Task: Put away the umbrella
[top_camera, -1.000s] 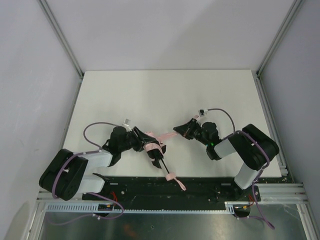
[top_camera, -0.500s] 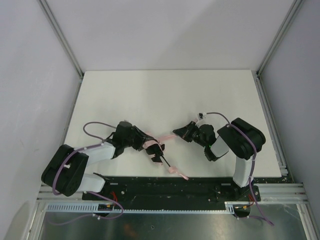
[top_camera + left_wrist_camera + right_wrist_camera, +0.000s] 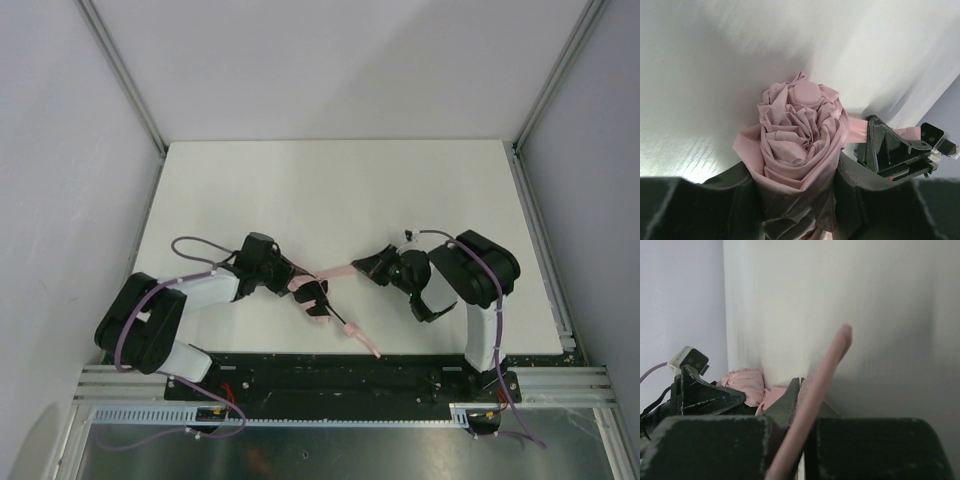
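The left fingers (image 3: 742, 192) grip the bundled umbrella (image 3: 800, 145) near the middle of the tabletop (image 3: 300, 190); the right fingers (image 3: 790, 402) are closed on its strap (image 3: 825, 370).

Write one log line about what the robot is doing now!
left claw: shut on bundled umbrella | right claw: shut on pink strap | strap: stretched between claws | stage: strap not fastened

Folded pink umbrella (image 3: 800, 140) fills frame centre, clamped between the left tool's (image 3: 796, 175) dark fingers; its strap (image 3: 856, 131) reaches the right tool (image 3: 885, 147) at right; white counter (image 3: 710, 80) behind.
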Motion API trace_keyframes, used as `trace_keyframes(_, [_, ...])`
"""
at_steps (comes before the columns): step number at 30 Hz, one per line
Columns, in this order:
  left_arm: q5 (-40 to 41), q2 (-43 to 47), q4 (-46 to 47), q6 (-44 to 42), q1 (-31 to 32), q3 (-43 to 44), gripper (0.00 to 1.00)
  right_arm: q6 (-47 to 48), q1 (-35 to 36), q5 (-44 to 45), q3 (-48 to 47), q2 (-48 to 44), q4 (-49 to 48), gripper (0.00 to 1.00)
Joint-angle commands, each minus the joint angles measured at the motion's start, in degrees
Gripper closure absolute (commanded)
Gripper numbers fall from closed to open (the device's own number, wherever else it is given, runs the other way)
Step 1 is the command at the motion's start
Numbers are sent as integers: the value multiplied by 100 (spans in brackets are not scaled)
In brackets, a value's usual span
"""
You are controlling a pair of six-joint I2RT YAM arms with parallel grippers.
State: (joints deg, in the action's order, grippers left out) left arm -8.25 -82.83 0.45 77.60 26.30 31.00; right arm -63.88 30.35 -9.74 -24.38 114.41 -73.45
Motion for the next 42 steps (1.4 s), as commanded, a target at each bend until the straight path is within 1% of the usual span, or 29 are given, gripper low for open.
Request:
trace_keyframes(1, [801,-411,-1391,7,-21,7,100,212,-338,502,116,-339,349,98])
trace_keyframes(2, [800,-436,-1443,-1,-20,35,100,211,-403,457,117,-401,450,96])
trace_keyframes(6, [805,-524,-1540,-118,0,138,100,233,-535,303,108,-583,820,83])
trace_keyframes(10, [791,-561,-1628,-172,48,212,100,476,-556,330,62,-1020,1629,70])
trace_keyframes(12, [773,-553,-1669,-166,56,219,100,746,-556,318,-8,-1380,2244,62])
trace_keyframes(15, [771,-565,-1763,-176,59,258,100,1389,-564,317,-282,-2140,3588,47])
trace_keyframes(16, [776,-575,-1805,-176,59,275,100,1656,-565,342,-386,-2401,4021,41])
trace_keyframes(17, [774,-585,-1839,-184,59,292,100,2000,-565,368,-446,-2693,4369,33])
trace_keyframes(19, [755,-614,-1873,-191,55,310,100,2799,-508,306,-491,-3267,4648,11])
trace_keyframes(20, [737,-644,-1895,-179,52,323,100,3275,-435,143,-516,-3495,4643,6])
trace_keyframes(21, [702,-676,-1915,-159,51,330,100,3693,-351,-123,-577,-3658,4605,3])
trace_keyframes(23, [632,-744,-1947,-127,53,334,100,4409,-98,-685,-790,-3765,4729,1])
trace_keyframes(24, [597,-775,-1963,-112,51,335,100,4722,99,-805,-934,-3784,4872,1])
trace_keyframes(26, [546,-811,-1990,-56,50,325,100,5248,585,-750,-1125,-3801,5039,1])
trace_keyframes(30, [532,-818,-2027,22,52,299,100,5825,1582,-99,-1356,-3635,5003,1])
trace_keyframes(35, [505,-772,-2071,123,46,272,100,6390,2510,644,-2053,-2812,5184,1])
trace_keyframes(38, [514,-725,-2102,131,42,278,100,6661,2866,1201,-2432,-2300,5386,1])
trace_keyframes(42, [504,-688,-2135,141,41,284,100,6740,2981,1714,-2574,-1885,5416,4])
